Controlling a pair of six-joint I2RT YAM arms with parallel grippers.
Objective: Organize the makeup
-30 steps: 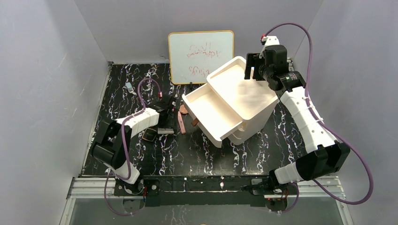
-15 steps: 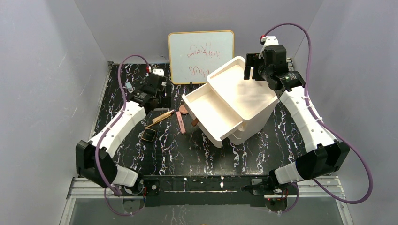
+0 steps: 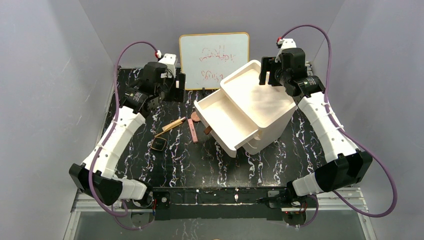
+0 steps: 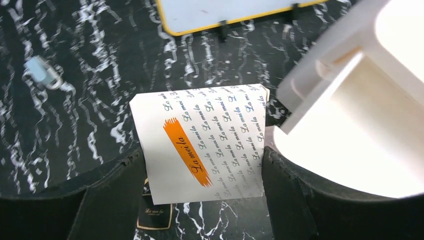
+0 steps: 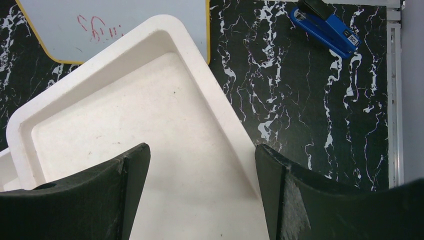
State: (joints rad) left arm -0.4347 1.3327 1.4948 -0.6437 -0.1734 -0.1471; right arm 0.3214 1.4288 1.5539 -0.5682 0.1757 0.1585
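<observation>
Upper left of the overhead view, the left gripper (image 3: 177,89) hangs above the black marbled table (image 3: 200,160); its load is too small to read there. Its wrist view shows a white square palette (image 4: 205,142) with an orange stripe pinched between both fingers, hiding part of a black square compact (image 4: 155,218) below. At centre, an open drawer's corner on the white box (image 3: 260,102) cuts off a round compact (image 3: 194,117). Beside it lie a pink bar (image 3: 193,131) and tan pencils (image 3: 171,125). The right gripper (image 5: 201,152), fingers apart and empty, hovers over the box top. A whiteboard (image 3: 214,55) stands behind, with a blue stapler (image 5: 325,25) near the table's far edge.
</observation>
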